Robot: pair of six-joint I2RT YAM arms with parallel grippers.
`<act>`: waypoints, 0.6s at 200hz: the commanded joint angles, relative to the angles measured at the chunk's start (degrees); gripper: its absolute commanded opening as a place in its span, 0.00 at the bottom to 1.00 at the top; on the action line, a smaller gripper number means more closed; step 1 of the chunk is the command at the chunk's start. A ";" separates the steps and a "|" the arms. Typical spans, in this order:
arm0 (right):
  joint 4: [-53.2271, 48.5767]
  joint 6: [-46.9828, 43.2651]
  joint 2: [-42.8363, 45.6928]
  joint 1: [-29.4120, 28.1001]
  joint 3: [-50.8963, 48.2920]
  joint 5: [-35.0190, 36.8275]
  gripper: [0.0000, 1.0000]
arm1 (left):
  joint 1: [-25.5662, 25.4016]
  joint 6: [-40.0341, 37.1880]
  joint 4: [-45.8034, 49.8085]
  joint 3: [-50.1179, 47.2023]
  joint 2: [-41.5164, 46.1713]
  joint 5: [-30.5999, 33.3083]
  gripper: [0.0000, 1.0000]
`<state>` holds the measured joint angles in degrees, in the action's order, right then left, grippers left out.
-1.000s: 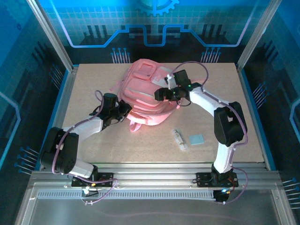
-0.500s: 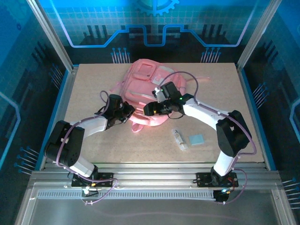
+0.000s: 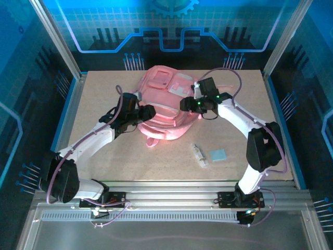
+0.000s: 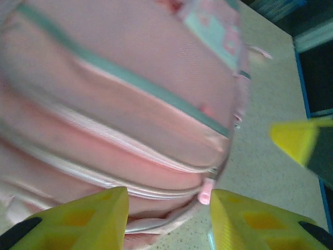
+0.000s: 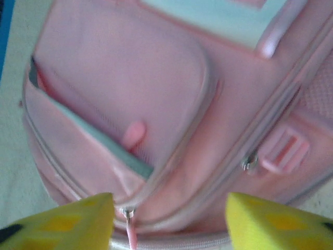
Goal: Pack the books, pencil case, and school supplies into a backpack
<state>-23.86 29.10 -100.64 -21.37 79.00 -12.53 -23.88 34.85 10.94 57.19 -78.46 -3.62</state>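
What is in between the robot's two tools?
The pink backpack. In the top view, its lower part lies on the table between the left tool and the right tool, one at each side of it.

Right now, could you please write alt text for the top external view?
A large pink backpack lies on the table, the left hand at its left edge and the right hand over its right side. A whitish tube and light-blue pad lie loose nearer the viewer.
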 commanded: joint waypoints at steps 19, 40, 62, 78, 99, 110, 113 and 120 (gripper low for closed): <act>3.00 4.71 -9.33 0.36 6.15 -3.39 0.42 | -6.34 -8.48 6.05 6.33 -6.47 2.33 0.47; 4.54 7.68 -11.91 0.31 6.61 -3.31 0.44 | -10.05 -8.49 7.59 10.44 -11.76 4.65 0.50; 7.92 10.56 -12.56 0.05 4.96 -4.73 0.42 | -13.38 -8.48 9.98 15.20 -17.69 8.94 0.54; 10.30 12.16 -12.41 -0.16 3.68 -5.89 0.27 | -14.97 -8.28 12.04 18.73 -22.17 11.67 0.55; 11.81 13.87 -11.89 -0.28 2.33 -6.63 0.19 | -15.97 -8.24 14.32 22.84 -27.00 16.52 0.55; 11.91 14.42 -11.49 -0.21 1.90 -6.25 0.17 | -16.08 -8.19 14.69 23.74 -28.96 19.31 0.54; 12.05 14.50 -11.39 -0.26 1.73 -6.24 0.17 | -16.03 -8.28 14.67 23.90 -29.33 19.88 0.54; 12.42 14.80 -11.17 -0.30 1.26 -6.27 0.15 | -16.09 -8.29 14.60 24.17 -30.21 21.24 0.53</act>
<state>-14.37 41.56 -113.12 -21.04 81.93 -17.63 -39.94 27.92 22.11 78.76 -106.00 9.08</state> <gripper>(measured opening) 0.174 0.543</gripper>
